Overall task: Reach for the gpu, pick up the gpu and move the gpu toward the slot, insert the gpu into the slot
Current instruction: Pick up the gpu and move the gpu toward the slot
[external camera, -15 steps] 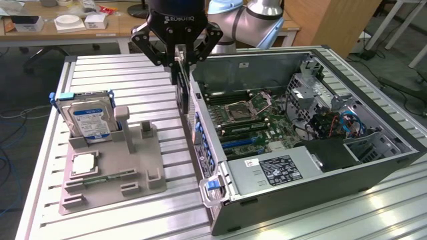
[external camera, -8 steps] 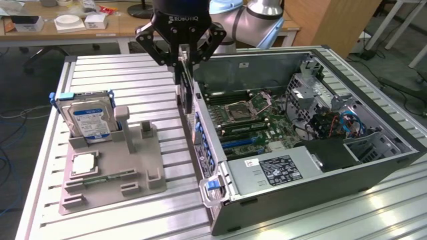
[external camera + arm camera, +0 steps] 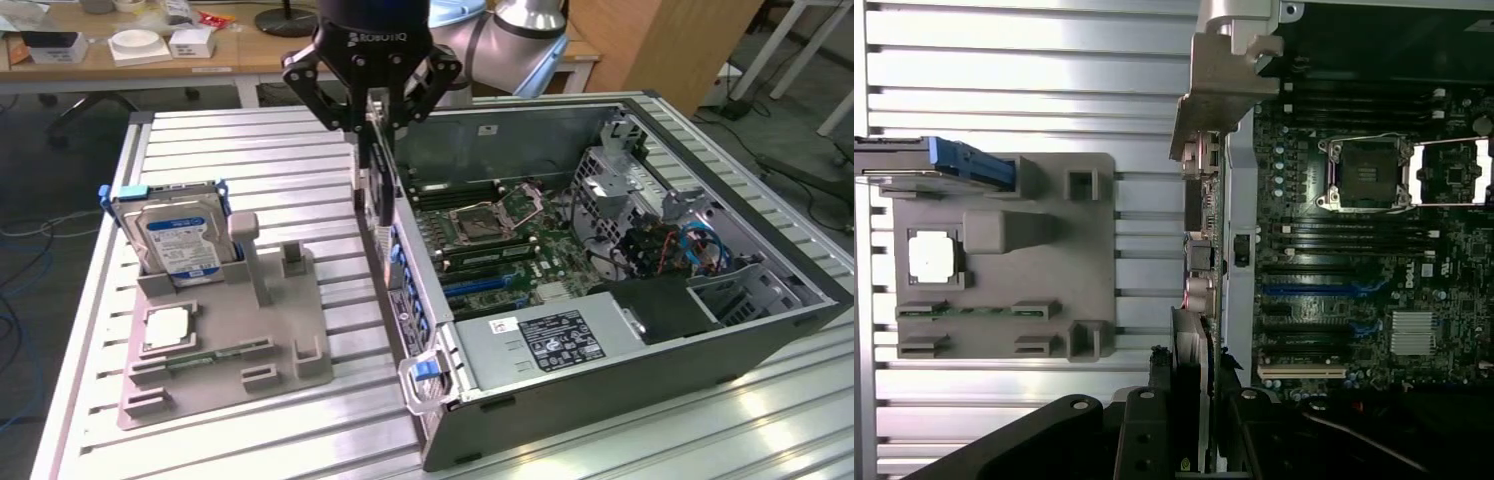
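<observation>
My gripper point(image 3: 374, 122) is shut on the gpu point(image 3: 379, 185), which hangs edge-on below the fingers as a thin dark card. The card is in the air right over the near side wall of the open computer case point(image 3: 441, 330), between the grey fixture and the motherboard. In the wrist view the gpu point(image 3: 1191, 370) runs as a narrow strip between the two black fingers point(image 3: 1144, 430), with its silver bracket point(image 3: 1204, 120) at the far end. The blue and black expansion slots point(image 3: 474, 287) point(image 3: 1306, 291) lie on the motherboard just inside that wall, below the card.
A grey fixture point(image 3: 267, 340) on the slatted table holds a blue-labelled hard drive point(image 3: 180, 235) upright and a square processor chip point(image 3: 167, 328). Inside the case are the CPU socket point(image 3: 478, 222), the power supply point(image 3: 554, 340) and drive cages with cables point(image 3: 654, 235).
</observation>
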You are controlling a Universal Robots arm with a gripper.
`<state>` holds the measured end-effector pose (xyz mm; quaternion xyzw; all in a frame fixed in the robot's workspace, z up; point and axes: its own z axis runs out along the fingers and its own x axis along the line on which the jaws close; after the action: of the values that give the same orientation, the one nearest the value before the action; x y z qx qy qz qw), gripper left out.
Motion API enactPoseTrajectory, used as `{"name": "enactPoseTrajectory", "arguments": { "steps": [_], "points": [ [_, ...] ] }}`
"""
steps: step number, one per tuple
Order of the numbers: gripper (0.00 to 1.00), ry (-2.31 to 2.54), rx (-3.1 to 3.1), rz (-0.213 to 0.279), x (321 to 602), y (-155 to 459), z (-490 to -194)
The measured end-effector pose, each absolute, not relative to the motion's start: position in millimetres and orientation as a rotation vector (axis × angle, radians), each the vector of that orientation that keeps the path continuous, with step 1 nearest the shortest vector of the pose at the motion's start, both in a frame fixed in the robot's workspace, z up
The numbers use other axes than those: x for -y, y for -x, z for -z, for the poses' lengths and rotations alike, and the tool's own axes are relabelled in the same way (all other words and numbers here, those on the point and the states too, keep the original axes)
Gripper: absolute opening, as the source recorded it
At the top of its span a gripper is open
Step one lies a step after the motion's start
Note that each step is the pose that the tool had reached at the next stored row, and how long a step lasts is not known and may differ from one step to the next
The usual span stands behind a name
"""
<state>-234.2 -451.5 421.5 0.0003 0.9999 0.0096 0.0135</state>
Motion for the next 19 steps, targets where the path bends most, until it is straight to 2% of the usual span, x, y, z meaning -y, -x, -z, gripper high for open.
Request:
{"name": "enactPoseTrajectory", "arguments": {
  "steps": [19],
  "points": [
    [0.27,0.0,-3.115,-0.03,451.5,214.7,-421.6]
  ]
}}
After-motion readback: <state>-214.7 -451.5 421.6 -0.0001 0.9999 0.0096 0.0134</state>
